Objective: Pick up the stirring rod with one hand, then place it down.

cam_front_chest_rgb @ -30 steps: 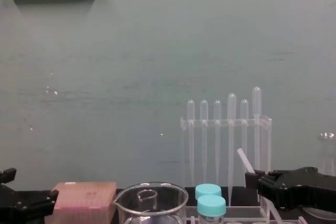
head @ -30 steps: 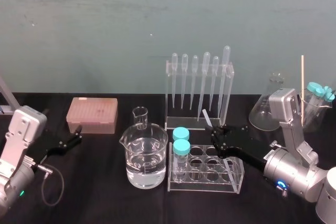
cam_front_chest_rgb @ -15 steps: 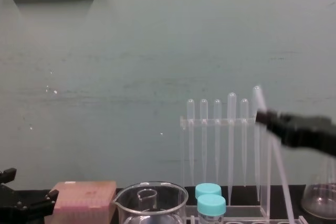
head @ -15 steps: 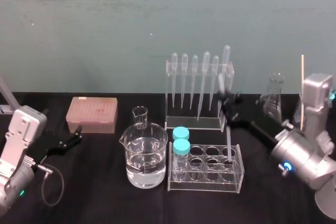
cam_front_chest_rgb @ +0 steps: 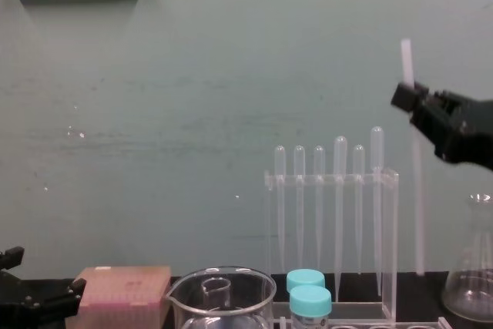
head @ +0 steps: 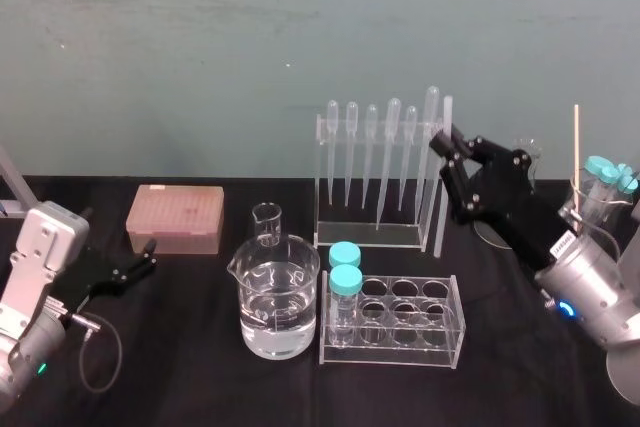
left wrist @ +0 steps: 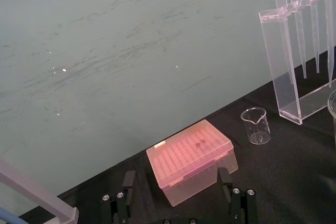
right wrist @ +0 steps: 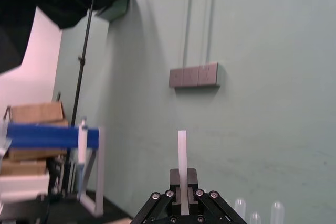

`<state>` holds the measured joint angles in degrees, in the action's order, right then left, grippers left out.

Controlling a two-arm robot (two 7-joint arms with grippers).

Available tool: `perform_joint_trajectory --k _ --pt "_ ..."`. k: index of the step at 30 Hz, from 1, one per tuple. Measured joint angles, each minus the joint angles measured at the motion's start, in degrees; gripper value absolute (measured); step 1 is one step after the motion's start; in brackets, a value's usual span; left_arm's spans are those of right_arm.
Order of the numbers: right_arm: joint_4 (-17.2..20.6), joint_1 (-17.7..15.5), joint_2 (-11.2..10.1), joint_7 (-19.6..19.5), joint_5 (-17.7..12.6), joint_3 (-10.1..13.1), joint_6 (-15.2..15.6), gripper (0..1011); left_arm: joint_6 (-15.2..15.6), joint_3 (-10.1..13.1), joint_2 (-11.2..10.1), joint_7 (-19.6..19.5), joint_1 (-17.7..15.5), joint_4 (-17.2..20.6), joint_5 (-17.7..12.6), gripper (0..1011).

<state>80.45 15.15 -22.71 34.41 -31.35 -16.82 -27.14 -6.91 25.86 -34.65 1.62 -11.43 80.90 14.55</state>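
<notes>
My right gripper (head: 447,150) is shut on the stirring rod (head: 441,209), a thin translucent-white stick held nearly upright just right of the pipette rack (head: 378,179). In the chest view the rod (cam_front_chest_rgb: 417,190) sticks out above the right gripper (cam_front_chest_rgb: 408,96) and hangs down to about table level; whether its tip touches the black table I cannot tell. The right wrist view shows the rod (right wrist: 182,150) rising from between the closed fingertips of the gripper (right wrist: 182,176). My left gripper (head: 148,258) rests open at the far left, near the pink box (left wrist: 190,157).
A beaker of water (head: 279,299) and a small beaker (head: 266,221) stand left of centre. A clear tube rack (head: 430,339) with two teal-capped tubes sits in front. A conical flask (head: 524,159) and a beaker with a wooden stick (head: 598,203) are at the right.
My right gripper has risen from the tube rack and swung back to the right with the stirring rod, turning it from slanted to nearly upright. The left arm has stayed still.
</notes>
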Motion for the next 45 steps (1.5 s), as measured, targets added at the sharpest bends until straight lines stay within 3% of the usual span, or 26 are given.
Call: perform_joint_trajectory --k 9,45 --pt "-2.6 -0.9 -0.6 -0.5 5.8 0.3 -1.2 68 0.0 0.0 0.0 0.0 0.0 0.0 0.0 1000" --pt "-2.2 -0.8 -0.5 -0.4 4.9 0.1 -1.1 68 0.0 0.0 0.0 0.0 0.0 0.0 0.0 1000"
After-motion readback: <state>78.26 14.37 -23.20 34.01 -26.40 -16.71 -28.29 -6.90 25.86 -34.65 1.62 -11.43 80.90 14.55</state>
